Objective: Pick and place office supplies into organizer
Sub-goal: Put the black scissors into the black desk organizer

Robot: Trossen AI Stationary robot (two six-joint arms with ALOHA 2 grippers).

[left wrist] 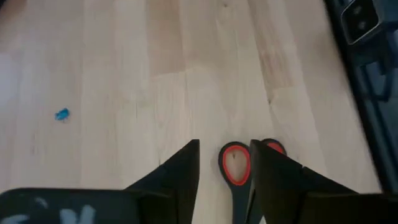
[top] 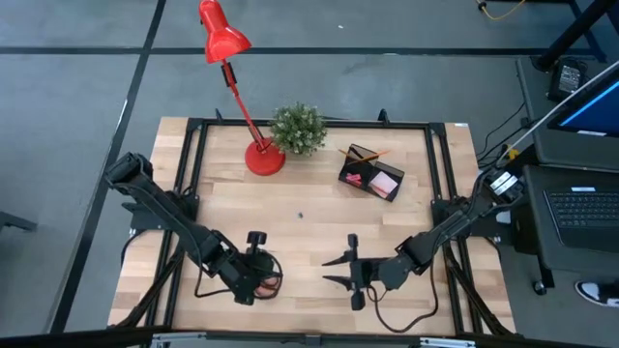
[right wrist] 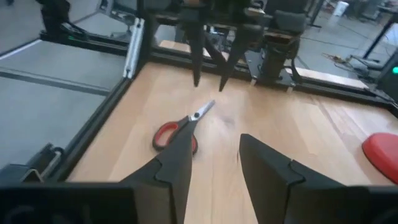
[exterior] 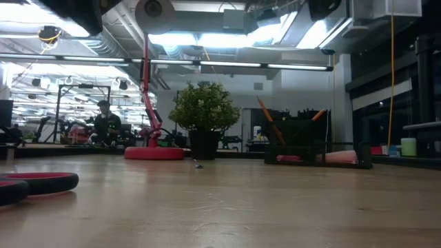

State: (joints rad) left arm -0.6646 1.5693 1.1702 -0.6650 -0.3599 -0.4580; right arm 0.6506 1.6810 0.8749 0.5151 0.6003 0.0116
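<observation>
The scissors [right wrist: 178,131], with red-and-black handle loops and a short steel blade, lie flat on the wood near the table's near edge [top: 268,283]. My left gripper [left wrist: 225,147] is open and hangs above them, fingers pointing down; in the right wrist view its tips [right wrist: 210,79] stand clear of the blade. In its own wrist view one handle loop [left wrist: 235,165] shows between its fingers. My right gripper [right wrist: 214,163] is open, high over the table to the scissors' right [top: 346,273], pointing left. The black organizer [top: 372,174] sits at the far right, holding orange pencils and a pink pad.
A red desk lamp [top: 263,158] and a small green potted plant [top: 297,129] stand at the far edge, left of the organizer. A small dark speck [top: 300,215] lies mid-table. A black frame rail [top: 440,193] runs along the table's sides. A person [exterior: 105,122] sits far behind.
</observation>
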